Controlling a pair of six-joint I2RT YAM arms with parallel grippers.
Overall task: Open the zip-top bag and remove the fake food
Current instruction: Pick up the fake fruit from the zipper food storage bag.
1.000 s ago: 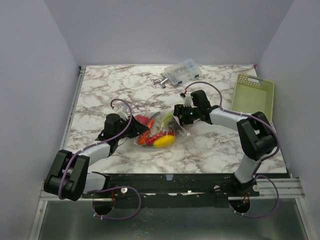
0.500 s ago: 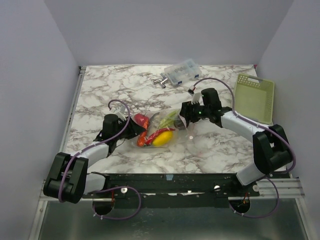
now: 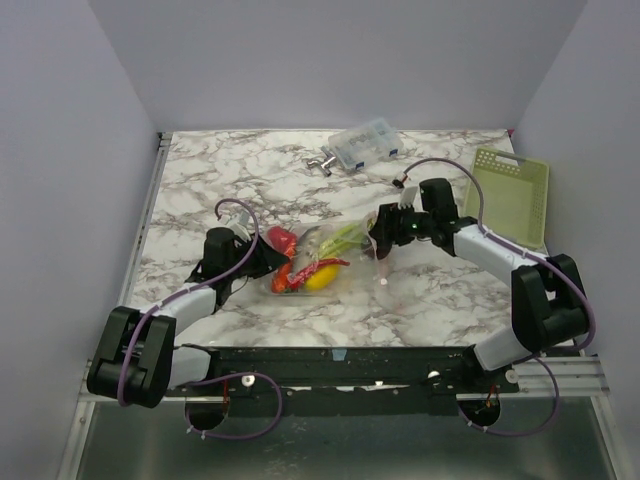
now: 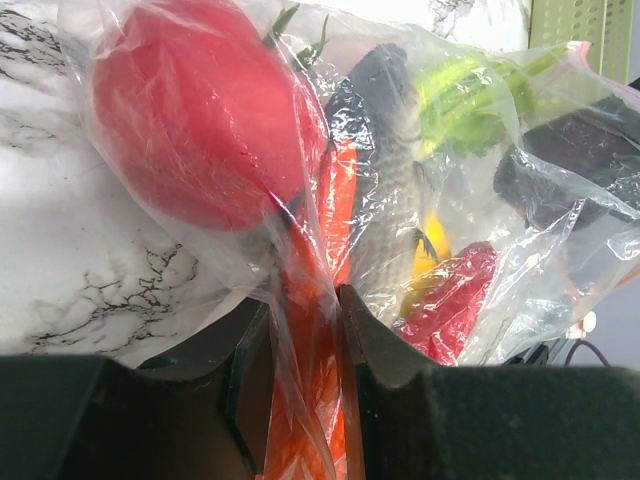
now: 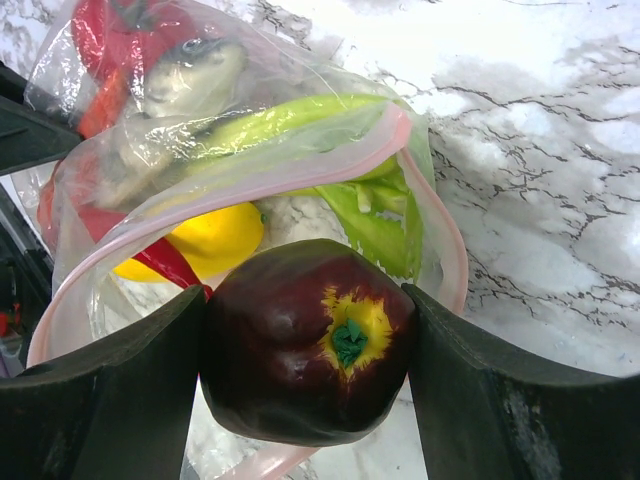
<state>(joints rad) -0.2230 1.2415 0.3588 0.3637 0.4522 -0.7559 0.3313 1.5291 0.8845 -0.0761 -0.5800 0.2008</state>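
The zip-top bag (image 3: pixel 335 255) lies mid-table, its pink zipper mouth (image 5: pixel 230 195) spread open toward the right. My right gripper (image 5: pixel 308 350) is shut on a dark purple piece of fake food (image 5: pixel 310 340), held just outside that mouth. Still inside the bag are a yellow lemon (image 5: pixel 205 240), a green stalk (image 5: pixel 300 115) and red pieces (image 5: pixel 110 40). My left gripper (image 4: pixel 305 330) is shut on the bag's closed end, pinching plastic with the orange carrot (image 4: pixel 335 200) inside it. A red round piece (image 4: pixel 190 110) bulges in the bag beside it.
A pale green basket (image 3: pixel 510 190) sits at the right edge of the table. At the back stand a small clear box with blue contents (image 3: pixel 365 142) and a metal fitting (image 3: pixel 322 162).
My right gripper has drawn back to the right with the dark purple piece, out of the bag's mouth. The left gripper keeps its hold on the bag and has tightened slightly.
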